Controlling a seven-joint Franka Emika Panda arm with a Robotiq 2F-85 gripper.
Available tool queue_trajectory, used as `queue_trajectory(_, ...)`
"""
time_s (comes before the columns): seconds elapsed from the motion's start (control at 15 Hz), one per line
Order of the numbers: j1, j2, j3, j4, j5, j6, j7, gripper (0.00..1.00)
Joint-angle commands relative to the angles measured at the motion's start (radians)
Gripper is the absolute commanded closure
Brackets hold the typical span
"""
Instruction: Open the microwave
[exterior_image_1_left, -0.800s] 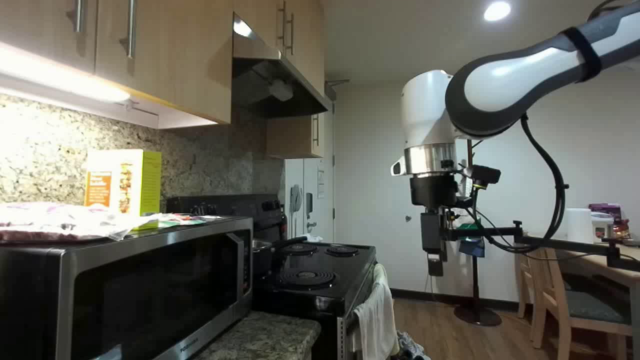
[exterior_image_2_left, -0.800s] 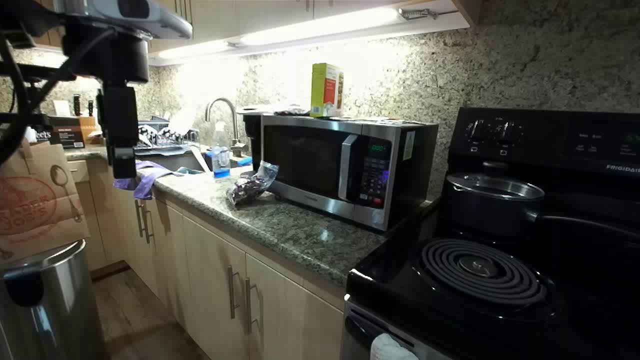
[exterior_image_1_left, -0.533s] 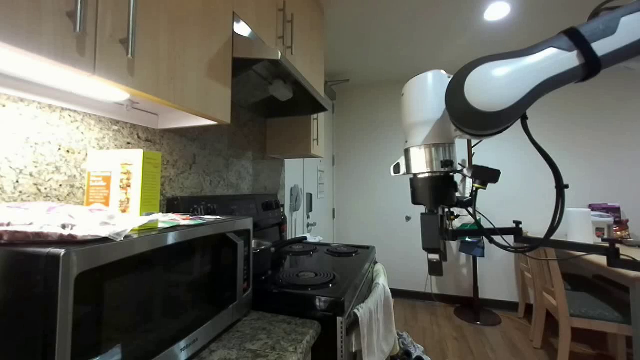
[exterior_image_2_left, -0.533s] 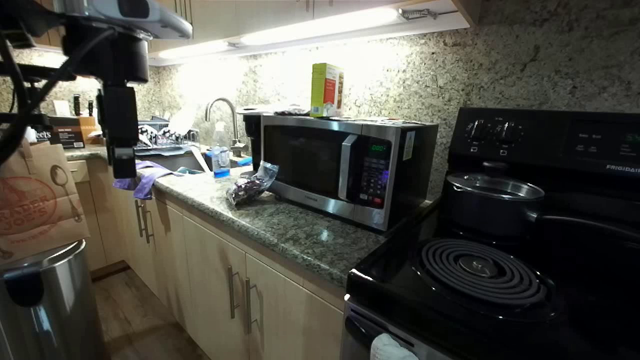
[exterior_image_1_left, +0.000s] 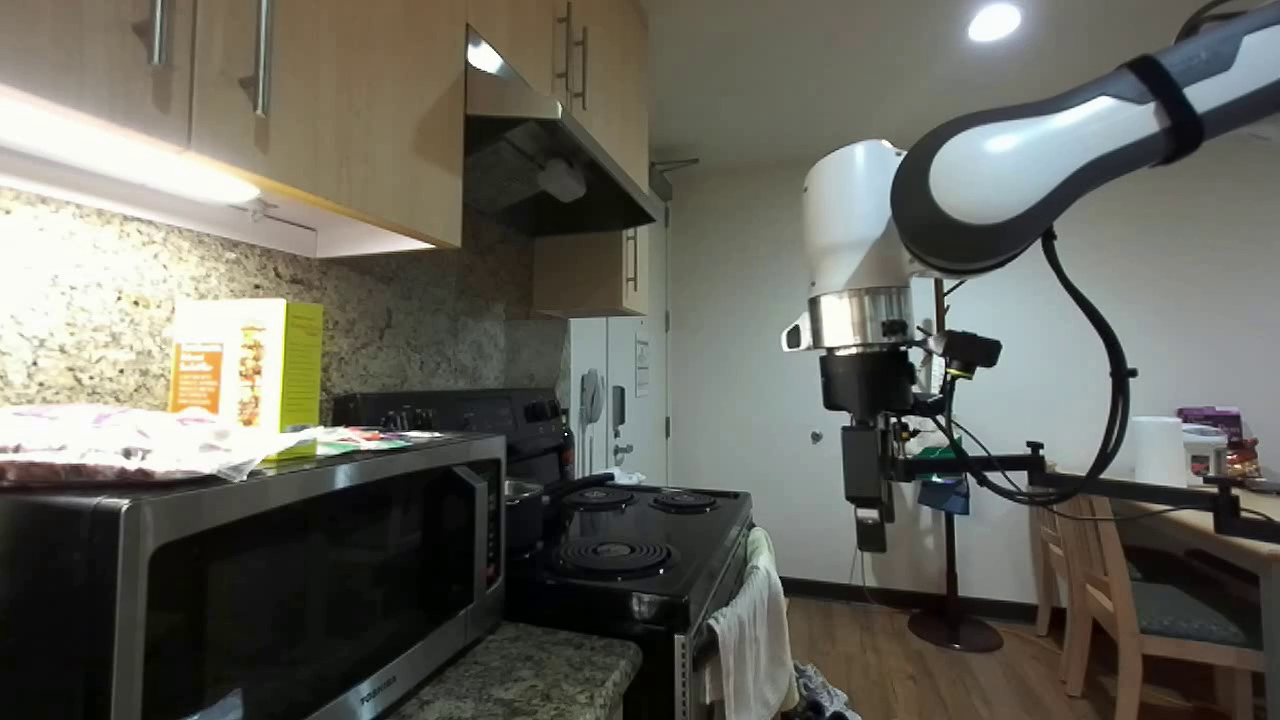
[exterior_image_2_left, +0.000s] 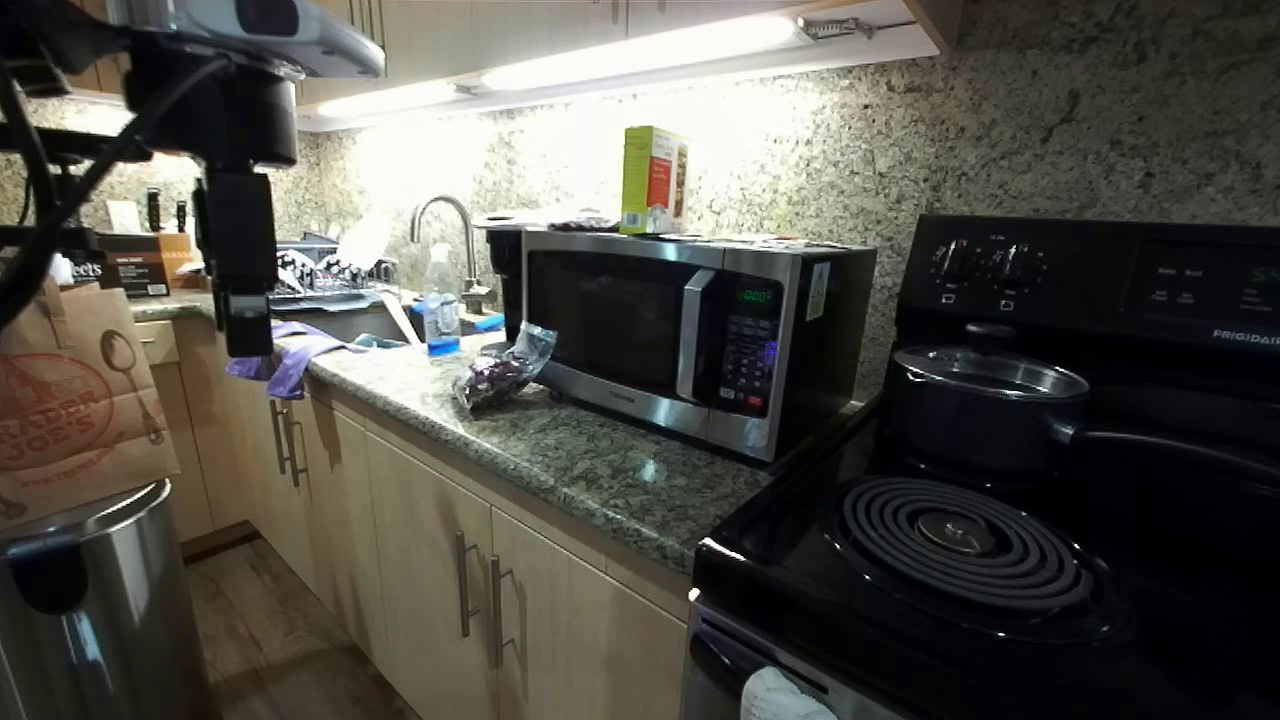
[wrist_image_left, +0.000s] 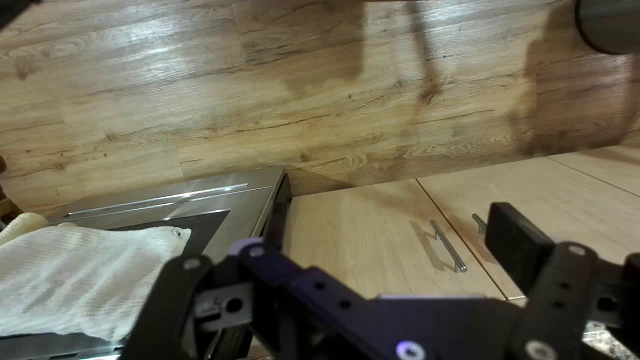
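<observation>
The microwave (exterior_image_1_left: 320, 580) stands on the granite counter, silver-trimmed with a dark glass window. It also shows in an exterior view (exterior_image_2_left: 610, 310), where its door is closed and its upright silver handle (exterior_image_2_left: 693, 335) is left of the lit keypad. My gripper (exterior_image_1_left: 870, 530) points down, well out in front of the counter and apart from the microwave. It also hangs at the left in an exterior view (exterior_image_2_left: 245, 325). In the wrist view its fingers (wrist_image_left: 395, 232) are wide apart with nothing between them. The microwave is out of view there.
A black stove (exterior_image_2_left: 960, 540) with a lidded pot (exterior_image_2_left: 985, 410) stands beside the microwave. A foil bag (exterior_image_2_left: 505, 370) lies before the door's far lower corner. A yellow-green box (exterior_image_2_left: 653, 180) stands on top. A steel bin (exterior_image_2_left: 100, 610) with a paper bag (exterior_image_2_left: 80, 390) is near the arm.
</observation>
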Motion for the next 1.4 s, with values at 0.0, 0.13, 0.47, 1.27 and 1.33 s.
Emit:
queue_trajectory(0.0,-0.022,-0.005,0.037,0.011,-0.045,0.073,0.042,0.00)
queue_trajectory(0.13,-0.018,0.035,0.045,0.048,-0.055,0.194,0.051,0.00)
queue_trajectory(0.47,-0.039,0.211,0.065,0.195,-0.076,0.485,0.098,0.00)
queue_trajectory(1.27,-0.060,0.455,0.029,0.438,-0.119,0.616,0.131,0.00)
queue_trajectory(1.33,-0.064,0.461,0.031,0.429,-0.140,0.643,0.160,0.00)
